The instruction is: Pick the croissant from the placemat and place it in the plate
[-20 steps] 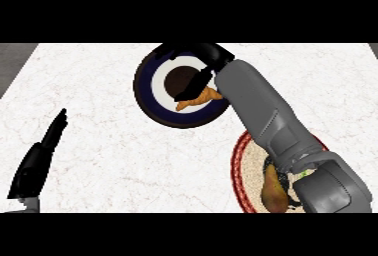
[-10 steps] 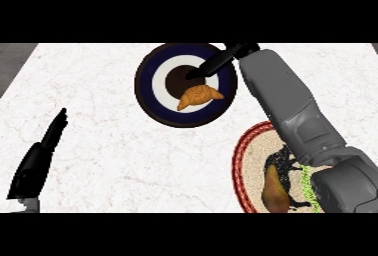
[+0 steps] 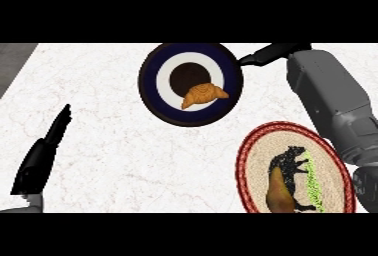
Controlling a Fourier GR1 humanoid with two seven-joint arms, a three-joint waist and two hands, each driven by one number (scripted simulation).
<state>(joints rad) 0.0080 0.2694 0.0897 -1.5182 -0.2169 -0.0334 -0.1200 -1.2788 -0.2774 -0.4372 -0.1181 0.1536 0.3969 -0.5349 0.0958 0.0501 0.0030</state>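
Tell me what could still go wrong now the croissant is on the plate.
The right hand sits just off the plate's rim, so a careless pull-back might nudge the plate. The right forearm passes beside the placemat and could drag it. The croissant lies off-centre, so a bumped plate might shift it.

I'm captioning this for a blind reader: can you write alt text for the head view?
A golden-brown croissant lies on a round navy-and-white plate on a white marble counter. The robot's black right hand is just right of the plate; below lies a red-rimmed woven placemat, and the left hand rests at left.
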